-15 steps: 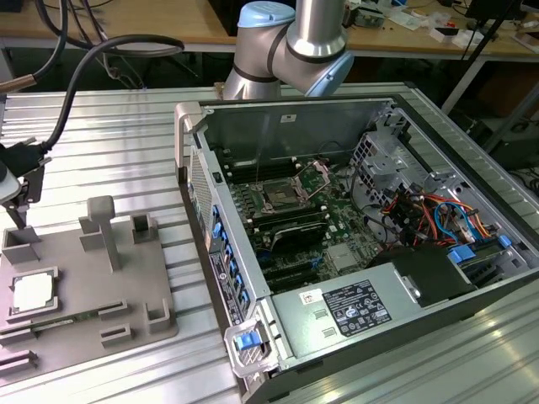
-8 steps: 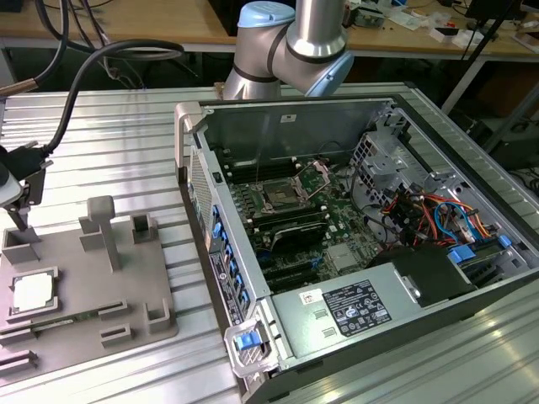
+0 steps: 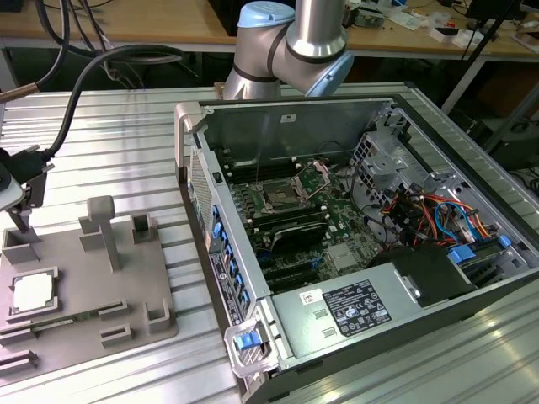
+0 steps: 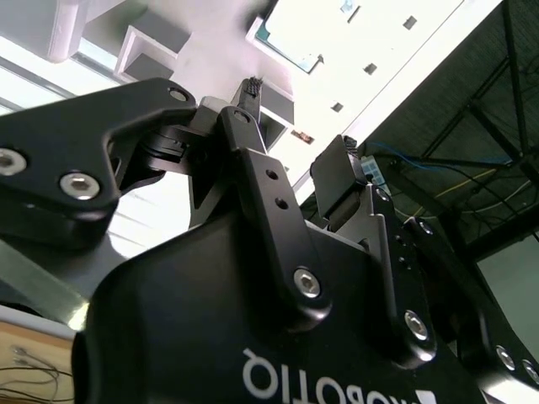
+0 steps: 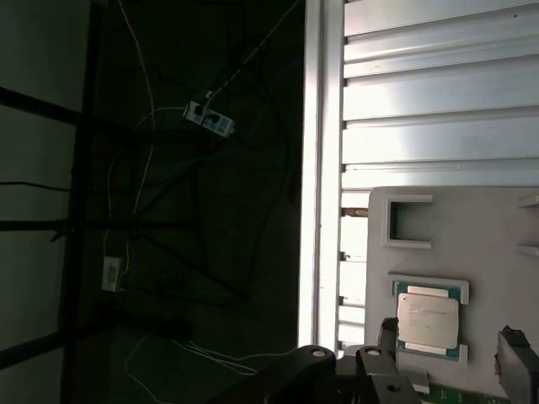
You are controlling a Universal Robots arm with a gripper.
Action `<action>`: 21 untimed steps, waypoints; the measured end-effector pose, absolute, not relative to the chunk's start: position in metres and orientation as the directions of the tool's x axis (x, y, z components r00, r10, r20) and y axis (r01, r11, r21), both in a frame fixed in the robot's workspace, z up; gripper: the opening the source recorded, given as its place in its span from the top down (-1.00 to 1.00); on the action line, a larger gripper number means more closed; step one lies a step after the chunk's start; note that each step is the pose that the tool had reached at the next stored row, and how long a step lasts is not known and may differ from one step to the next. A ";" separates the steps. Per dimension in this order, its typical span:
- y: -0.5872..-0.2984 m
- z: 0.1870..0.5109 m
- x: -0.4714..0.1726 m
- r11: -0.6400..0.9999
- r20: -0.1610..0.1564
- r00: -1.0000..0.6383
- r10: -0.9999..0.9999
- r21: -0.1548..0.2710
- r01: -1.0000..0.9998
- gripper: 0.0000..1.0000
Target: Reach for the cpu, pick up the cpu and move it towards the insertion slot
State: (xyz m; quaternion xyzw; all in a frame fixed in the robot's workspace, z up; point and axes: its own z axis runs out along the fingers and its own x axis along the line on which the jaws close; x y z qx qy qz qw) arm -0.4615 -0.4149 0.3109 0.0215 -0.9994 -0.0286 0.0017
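The cpu (image 3: 34,292) lies flat in a raised holder on the grey fixture plate (image 3: 126,316) at the exterior view's left, silvery top up. My gripper (image 3: 24,217) hangs just above the plate's far edge, a short way behind the cpu and not touching it. In the first wrist view the cpu (image 5: 428,321) sits beneath the gripper (image 5: 450,352), whose fingers stand apart on either side of it. The gripper (image 4: 295,130) is open and holds nothing. The insertion slot (image 3: 279,198) is a metal-framed socket on the motherboard inside the open computer case, near the exterior view's middle.
The open computer case (image 3: 189,126) has tall side walls, with cables, a drive cage and a power supply (image 3: 358,307) inside. Upright grey posts (image 3: 103,225) stand on the fixture plate. The ribbed metal table (image 3: 126,135) ends at an edge close to the fixture.
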 end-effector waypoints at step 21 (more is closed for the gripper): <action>-0.415 0.303 -0.462 0.997 0.002 -0.999 -0.043 0.057 -0.043 -0.05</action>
